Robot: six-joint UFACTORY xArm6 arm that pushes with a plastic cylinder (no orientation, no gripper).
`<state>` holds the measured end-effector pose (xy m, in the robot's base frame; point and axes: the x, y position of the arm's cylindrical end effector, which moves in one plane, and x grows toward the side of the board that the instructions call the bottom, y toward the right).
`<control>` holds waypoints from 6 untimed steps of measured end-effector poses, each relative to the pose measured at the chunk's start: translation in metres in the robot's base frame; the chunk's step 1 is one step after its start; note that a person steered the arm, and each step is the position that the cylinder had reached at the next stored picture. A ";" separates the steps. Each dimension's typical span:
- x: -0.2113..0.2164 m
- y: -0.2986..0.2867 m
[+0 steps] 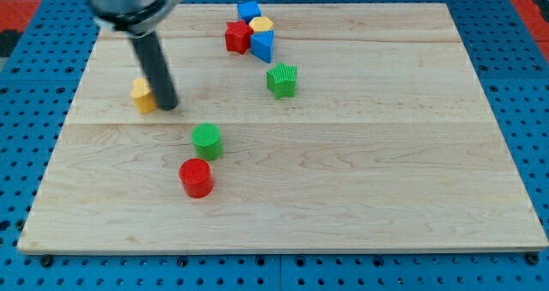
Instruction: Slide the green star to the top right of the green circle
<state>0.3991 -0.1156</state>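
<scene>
The green star lies about midway across the board, in its upper half. The green circle stands below and to the left of it, well apart. My tip rests on the board at the view's left, touching or just beside a yellow block on its left. The tip is up and to the left of the green circle and far left of the green star.
A red circle stands just below the green circle. A cluster at the view's top holds a blue cube, a yellow block, a red block and a blue block. The wooden board has blue pegboard around it.
</scene>
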 end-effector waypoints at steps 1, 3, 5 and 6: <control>-0.048 0.058; -0.049 0.163; -0.016 0.168; 0.002 0.081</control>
